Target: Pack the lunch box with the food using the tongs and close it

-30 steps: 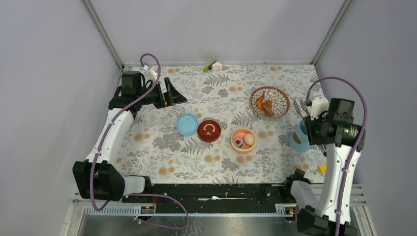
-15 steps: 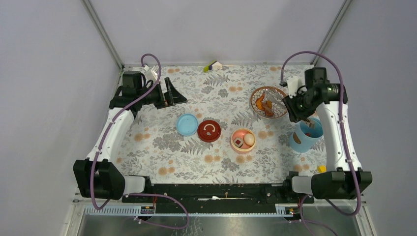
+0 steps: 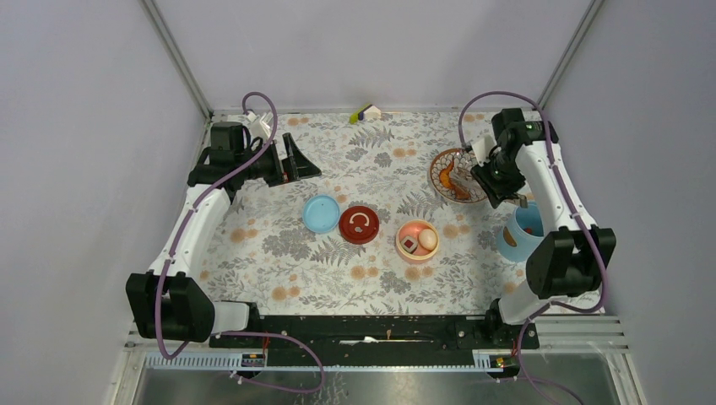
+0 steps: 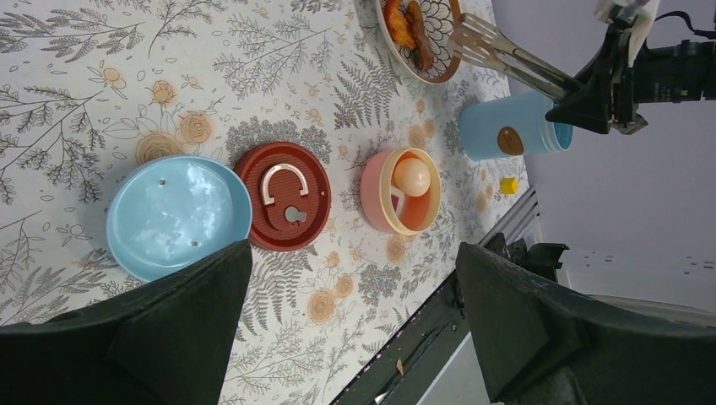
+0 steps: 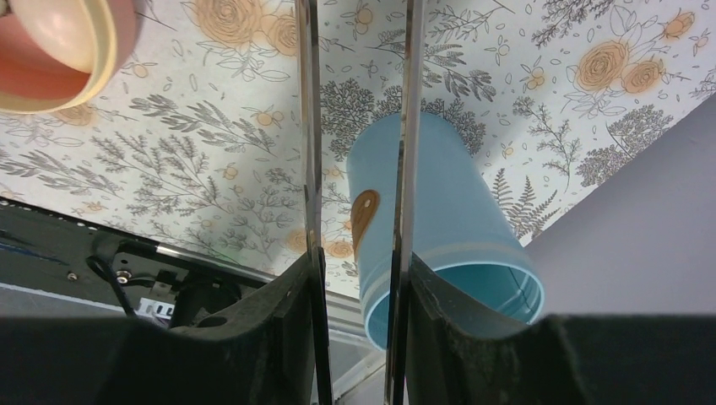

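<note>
Grips tongs (image 4: pixel 507 59) in right gripper (image 4: pixel 604 93), fingers clamped on them, tips at the dish (image 3: pixel 436 169) rim beside orange food (image 3: pixel 458 180); holds left gripper (image 3: pixel 295 162) fingers wide apart, back left; shows bowl (image 3: pixel 416 251) mid-table with egg (image 3: pixel 428 239) and pale, red-centred chunk (image 3: pixel 409 245) inside, disc (image 3: pixel 321 213) and red lid (image 3: pixel 359 224) left of it, shell (image 3: pixel 513 240) right.

Salmon-pink bowl (image 4: pixel 370 192): upright on the table, holding a white egg (image 4: pixel 411 177) and a pale chunk with a dark red centre (image 3: pixel 409 245)

Light-blue shell (image 4: pixel 515 131): upright, open at the top, right of the bowl and apart from it, with a brown strap fitting on its wall

Light-blue disc (image 3: pixel 321 213): flat, left of the bowl

Tongs (image 4: pixel 507 61): clamped in the right gripper (image 5: pixel 359 291), arms parted, tips at the rim of the patterned dish (image 3: pixel 433 173), which holds orange-brown pieces (image 3: pixel 457 180)
</note>
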### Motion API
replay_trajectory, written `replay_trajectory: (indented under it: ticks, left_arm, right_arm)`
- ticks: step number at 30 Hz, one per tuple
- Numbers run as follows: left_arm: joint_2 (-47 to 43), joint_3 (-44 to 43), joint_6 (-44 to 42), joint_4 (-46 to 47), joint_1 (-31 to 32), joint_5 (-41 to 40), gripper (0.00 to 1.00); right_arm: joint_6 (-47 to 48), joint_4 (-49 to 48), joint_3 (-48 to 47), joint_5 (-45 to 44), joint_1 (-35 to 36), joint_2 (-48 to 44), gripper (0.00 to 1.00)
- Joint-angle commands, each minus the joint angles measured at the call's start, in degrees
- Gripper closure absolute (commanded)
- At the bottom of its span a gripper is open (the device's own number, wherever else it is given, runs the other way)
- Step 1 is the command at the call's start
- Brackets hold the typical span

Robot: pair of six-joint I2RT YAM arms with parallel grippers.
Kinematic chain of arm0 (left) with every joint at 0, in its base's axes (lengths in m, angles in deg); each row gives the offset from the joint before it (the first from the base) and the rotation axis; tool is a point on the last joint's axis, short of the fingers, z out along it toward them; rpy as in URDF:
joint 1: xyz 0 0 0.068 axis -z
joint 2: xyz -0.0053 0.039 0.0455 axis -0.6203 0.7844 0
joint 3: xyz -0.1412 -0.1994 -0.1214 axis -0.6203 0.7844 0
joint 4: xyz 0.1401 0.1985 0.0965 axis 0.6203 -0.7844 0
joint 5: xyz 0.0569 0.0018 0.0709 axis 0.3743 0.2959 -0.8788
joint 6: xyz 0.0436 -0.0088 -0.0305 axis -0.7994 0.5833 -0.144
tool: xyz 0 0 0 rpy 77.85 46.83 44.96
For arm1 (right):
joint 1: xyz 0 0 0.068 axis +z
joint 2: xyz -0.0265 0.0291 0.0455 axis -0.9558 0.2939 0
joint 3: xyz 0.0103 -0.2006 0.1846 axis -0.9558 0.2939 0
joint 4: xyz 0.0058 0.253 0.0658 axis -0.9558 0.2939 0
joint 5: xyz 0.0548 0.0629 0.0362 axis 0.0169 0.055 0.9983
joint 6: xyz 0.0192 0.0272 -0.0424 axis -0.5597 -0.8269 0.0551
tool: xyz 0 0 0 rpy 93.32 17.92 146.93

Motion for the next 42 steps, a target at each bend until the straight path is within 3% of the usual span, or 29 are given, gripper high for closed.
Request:
replay_trajectory:
  ticks: [1,31,42]
  left_arm:
    - [-0.5,-1.0,-1.2,2.2,-0.4,-0.9,0.01]
    - [0.7,-1.3,-1.6,2.2,-0.4,-1.1,0.01]
    - [0.5,-1.1,-1.6,2.2,-0.5,-1.2,0.01]
  right_arm:
    - [2.1,0.2,-2.2,-3.5,0.3,2.3,0.58]
    - [2.4,-0.3,-7.3,-3.5,0.3,14.1,0.53]
    - [2.0,0.0,-7.5,-2.0,0.3,11.8,0.65]
